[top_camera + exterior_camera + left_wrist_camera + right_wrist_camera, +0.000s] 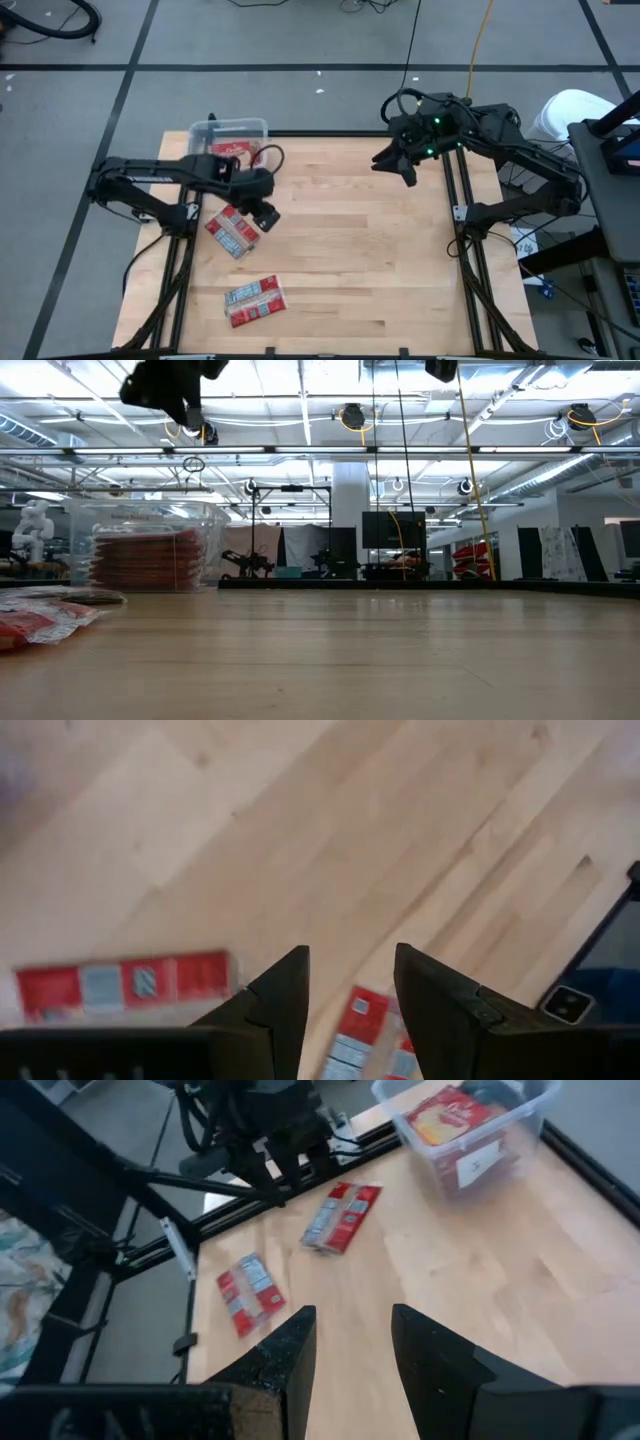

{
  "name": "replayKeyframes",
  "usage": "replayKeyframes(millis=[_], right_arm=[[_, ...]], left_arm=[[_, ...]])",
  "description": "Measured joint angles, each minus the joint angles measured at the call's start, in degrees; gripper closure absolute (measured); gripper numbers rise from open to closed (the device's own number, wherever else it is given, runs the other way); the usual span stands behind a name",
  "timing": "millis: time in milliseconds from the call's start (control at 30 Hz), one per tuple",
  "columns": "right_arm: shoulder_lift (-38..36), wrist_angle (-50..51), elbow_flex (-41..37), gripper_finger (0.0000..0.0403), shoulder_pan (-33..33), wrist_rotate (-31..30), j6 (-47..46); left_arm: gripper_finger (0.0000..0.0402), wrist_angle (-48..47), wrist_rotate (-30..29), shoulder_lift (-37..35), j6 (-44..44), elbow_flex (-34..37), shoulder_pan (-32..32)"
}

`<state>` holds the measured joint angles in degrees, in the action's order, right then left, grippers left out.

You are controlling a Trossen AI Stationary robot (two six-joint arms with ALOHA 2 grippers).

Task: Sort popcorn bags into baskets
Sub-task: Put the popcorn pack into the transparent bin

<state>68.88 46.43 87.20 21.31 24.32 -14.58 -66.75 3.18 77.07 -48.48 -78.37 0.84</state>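
A clear plastic basket (pixel 228 135) stands at the table's far left corner with red popcorn bags (pixel 148 558) stacked inside. More popcorn bags lie flat on the wood: one lot (pixel 232 232) at the left middle, another (pixel 255 300) nearer the front edge. My left gripper (pixel 265 215) hangs open above the table beside the left-middle bags, with nothing between its fingers (pixel 280 1005). My right gripper (pixel 400 165) is open and raised over the table's far right part, holding nothing. In the right wrist view, the basket (pixel 470 1130) and both lots of bags (pixel 340 1215) show ahead.
Bare wood covers the table's middle and right (pixel 380 250). Black frame rails run along both sides of the table (pixel 465 240). Cables hang behind the far edge (pixel 410 60). The left arm (pixel 150 180) reaches in from the left edge, close to the basket.
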Motion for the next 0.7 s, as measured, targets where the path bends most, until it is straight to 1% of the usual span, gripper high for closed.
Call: replayKeyframes(millis=[167, 367, 433, 500, 633, 700], right_arm=[[-1.5, 1.7, 0.0, 0.0277, -2.7, 0.0, -0.6], [-2.5, 5.4, 0.0, 0.0277, -7.3, -0.1, 1.0], [-2.8, 6.5, 0.0, 0.0277, -8.4, -0.1, 2.1], [-2.8, 7.1, 0.0, 0.0277, -9.2, -0.1, 3.0], [-3.0, 9.2, 0.0, 0.0277, -10.1, -0.1, 3.1], [-3.3, 10.3, 0.0, 0.0277, -10.8, -0.1, 2.3]], left_arm=[[0.0250, -0.6, -3.3, 1.2, -11.9, 0.0, 5.6], [0.0250, -0.2, -3.2, 3.2, -24.4, 2.0, 9.8], [0.0250, 0.9, -2.9, 4.0, -30.3, 2.8, 10.7], [0.0250, -0.8, -2.6, 4.5, -35.5, 3.7, 11.8], [0.0250, -0.8, -1.7, 5.3, -43.1, 3.6, 13.3], [0.0250, -1.5, -1.7, 5.6, -45.1, 3.9, 14.3]])
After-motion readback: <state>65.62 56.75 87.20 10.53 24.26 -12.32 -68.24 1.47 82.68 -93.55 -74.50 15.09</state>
